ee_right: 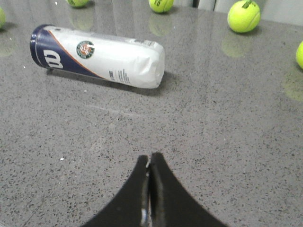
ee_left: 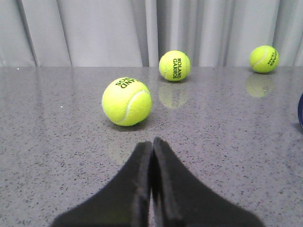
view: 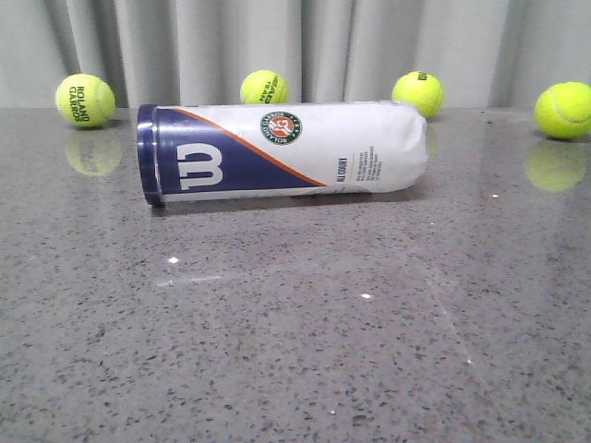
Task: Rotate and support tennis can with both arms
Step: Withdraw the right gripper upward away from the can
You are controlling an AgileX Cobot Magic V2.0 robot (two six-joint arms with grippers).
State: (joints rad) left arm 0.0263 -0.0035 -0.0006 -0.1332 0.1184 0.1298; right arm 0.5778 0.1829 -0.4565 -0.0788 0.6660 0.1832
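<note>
The tennis can (view: 282,150) lies on its side on the grey speckled table, navy rim to the left, with the white "W" logo and the round badge facing the front camera. It also shows in the right wrist view (ee_right: 97,56), well beyond my right gripper (ee_right: 150,158), which is shut and empty over bare table. My left gripper (ee_left: 152,143) is shut and empty, a short way in front of a tennis ball (ee_left: 127,101); only a sliver of the can's navy rim (ee_left: 301,111) shows at that view's edge. Neither gripper appears in the front view.
Several yellow-green tennis balls stand along the back of the table by the grey curtain: (view: 85,101), (view: 264,88), (view: 417,93), (view: 563,110). More balls show in the left wrist view (ee_left: 174,65), (ee_left: 264,58) and the right wrist view (ee_right: 244,15).
</note>
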